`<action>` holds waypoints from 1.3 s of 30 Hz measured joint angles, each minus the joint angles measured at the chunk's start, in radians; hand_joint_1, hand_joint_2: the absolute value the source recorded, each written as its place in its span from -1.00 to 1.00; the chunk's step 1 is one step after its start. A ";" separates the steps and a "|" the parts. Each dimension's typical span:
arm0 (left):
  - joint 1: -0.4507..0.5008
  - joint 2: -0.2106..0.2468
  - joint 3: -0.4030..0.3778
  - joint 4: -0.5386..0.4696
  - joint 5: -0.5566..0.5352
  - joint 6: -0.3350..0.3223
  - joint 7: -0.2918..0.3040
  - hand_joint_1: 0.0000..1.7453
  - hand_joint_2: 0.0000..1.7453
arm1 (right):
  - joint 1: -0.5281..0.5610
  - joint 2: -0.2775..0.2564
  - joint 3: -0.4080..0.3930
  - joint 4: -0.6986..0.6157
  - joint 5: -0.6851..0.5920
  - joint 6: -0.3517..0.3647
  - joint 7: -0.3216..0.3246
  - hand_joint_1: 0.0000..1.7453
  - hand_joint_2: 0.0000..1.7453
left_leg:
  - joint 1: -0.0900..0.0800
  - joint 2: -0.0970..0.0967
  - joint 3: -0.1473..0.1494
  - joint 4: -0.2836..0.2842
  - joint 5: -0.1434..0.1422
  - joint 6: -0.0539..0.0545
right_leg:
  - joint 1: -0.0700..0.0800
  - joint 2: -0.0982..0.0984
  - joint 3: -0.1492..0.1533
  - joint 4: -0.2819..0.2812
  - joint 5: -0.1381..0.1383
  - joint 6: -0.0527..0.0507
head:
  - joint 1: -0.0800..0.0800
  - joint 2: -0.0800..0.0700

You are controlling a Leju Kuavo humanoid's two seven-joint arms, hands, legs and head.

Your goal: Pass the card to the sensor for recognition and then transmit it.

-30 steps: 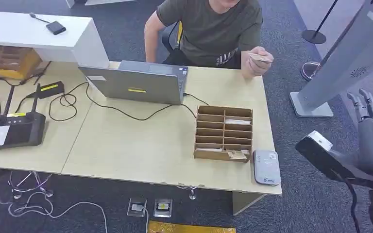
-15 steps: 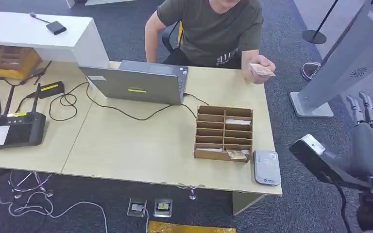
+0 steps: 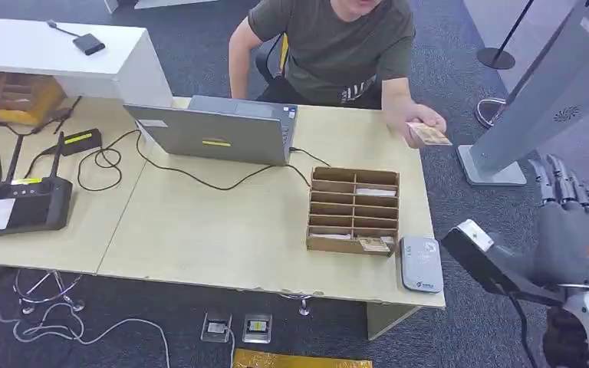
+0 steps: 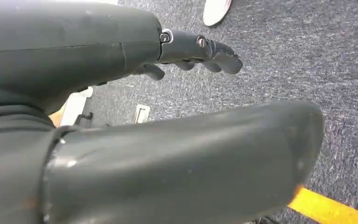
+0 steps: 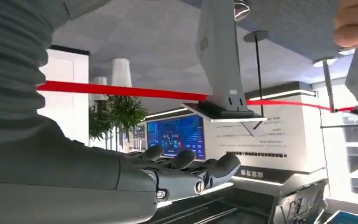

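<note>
Card (image 3: 430,135) in person's hand (image 3: 418,126); right hand (image 3: 575,230) spread, empty.

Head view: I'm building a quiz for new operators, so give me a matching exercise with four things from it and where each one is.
Things:
1. card
2. sensor
3. laptop
4. right robot hand

Places:
A. far side of the table, by the person
B. off the table's right end, above the carpet
C. in the person's hand
D. table's near right corner, beside the wooden organizer

Pairs: 1-C, 2-D, 3-A, 4-B
</note>
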 joint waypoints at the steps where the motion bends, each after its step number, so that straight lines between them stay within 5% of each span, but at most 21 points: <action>1: 0.000 0.000 0.000 0.000 -0.002 -0.001 0.000 -1.00 -1.00 | 0.000 0.002 0.004 0.002 0.011 0.000 0.000 -1.00 1.00 | 0.000 0.000 0.000 0.000 0.000 0.000 | 0.000 0.000 0.000 0.000 0.000 0.000 | 0.000 0.000; 39: 0.000 0.001 0.000 0.000 -0.005 -0.001 0.000 -1.00 -1.00 | -0.091 0.052 0.121 0.087 0.042 -0.002 0.000 -1.00 1.00 | 0.000 0.000 0.000 0.000 0.000 0.000 | 0.000 0.000 0.000 0.000 0.000 0.000 | 0.000 0.000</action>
